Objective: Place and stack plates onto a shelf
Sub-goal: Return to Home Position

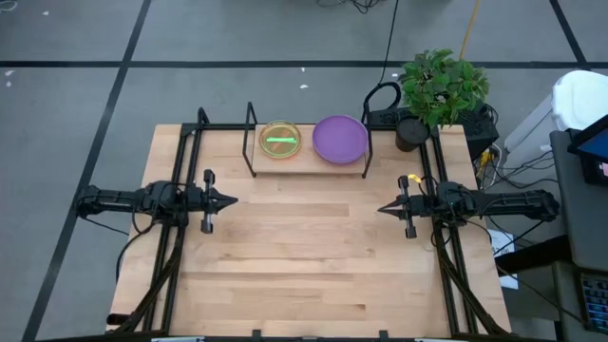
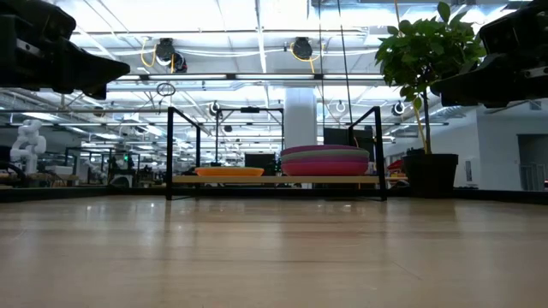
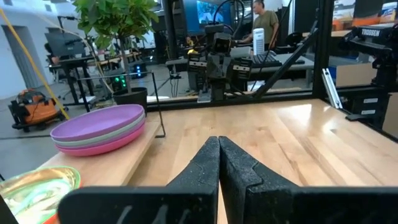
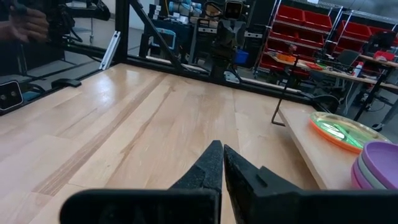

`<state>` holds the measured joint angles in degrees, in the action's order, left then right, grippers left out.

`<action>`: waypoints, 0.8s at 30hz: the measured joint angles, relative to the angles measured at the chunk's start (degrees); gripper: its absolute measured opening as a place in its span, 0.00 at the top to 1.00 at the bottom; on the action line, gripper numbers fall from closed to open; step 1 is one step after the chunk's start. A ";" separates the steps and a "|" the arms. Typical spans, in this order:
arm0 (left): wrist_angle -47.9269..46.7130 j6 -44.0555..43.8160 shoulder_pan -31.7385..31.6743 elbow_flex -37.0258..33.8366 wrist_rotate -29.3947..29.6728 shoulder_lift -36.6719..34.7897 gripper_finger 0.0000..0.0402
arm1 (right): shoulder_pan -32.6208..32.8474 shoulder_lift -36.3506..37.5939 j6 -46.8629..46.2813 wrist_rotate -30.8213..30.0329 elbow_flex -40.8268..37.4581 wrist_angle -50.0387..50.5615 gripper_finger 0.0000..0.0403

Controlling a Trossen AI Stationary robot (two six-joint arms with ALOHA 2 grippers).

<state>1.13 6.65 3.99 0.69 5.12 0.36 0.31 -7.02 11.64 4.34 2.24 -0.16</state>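
Left gripper [image 3: 219, 142] closed; low view shows magenta plate [image 2: 325, 168].

Two stacks are carried flat on the light-wood shelf [image 1: 307, 161] at the far edge of the desk [image 1: 304, 256]. The small translucent plates [image 1: 280, 140], green uppermost, are set beside the large plates [image 1: 339, 139], topped by purple

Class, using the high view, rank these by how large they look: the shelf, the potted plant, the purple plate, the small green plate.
1. shelf and potted plant: too close to rank, and the plant stands nearer the camera
2. purple plate
3. small green plate
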 joint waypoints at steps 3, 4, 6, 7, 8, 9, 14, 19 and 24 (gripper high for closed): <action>-0.02 -0.59 0.00 0.00 -0.04 0.00 0.99 | 0.00 0.02 0.02 -0.32 0.00 -0.02 1.00; -0.02 -0.64 0.00 0.00 -0.06 0.00 0.99 | 0.01 0.02 0.03 -1.02 0.00 -0.07 1.00; -0.02 -1.11 0.00 0.00 -0.08 0.00 0.99 | 0.00 0.02 0.31 -1.56 0.00 -0.43 1.00; -0.02 -1.31 0.00 0.00 -0.08 0.00 0.99 | 0.01 0.02 0.63 -1.57 0.00 -0.78 1.00; -0.04 -1.52 0.00 0.00 -0.11 0.00 0.99 | 0.01 0.02 0.72 -1.57 0.00 -1.26 1.00; -0.04 -1.89 0.00 0.00 -0.12 0.00 0.99 | 0.01 0.05 0.90 -1.55 0.00 -1.58 1.00; -0.04 -2.83 0.00 0.00 -0.14 0.00 0.99 | 0.01 1.60 1.25 -1.53 0.00 -1.67 1.00; -0.06 -3.02 0.00 -0.02 -0.13 0.00 0.99 | 0.01 5.23 1.81 -1.53 0.00 -0.65 1.00; -0.07 -3.14 0.00 -0.02 -0.14 0.02 0.99 | -0.27 6.88 2.73 -1.99 0.00 0.13 1.00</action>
<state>1.06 3.51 3.99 0.67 4.97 0.38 0.04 -0.14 14.37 2.35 2.24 -0.03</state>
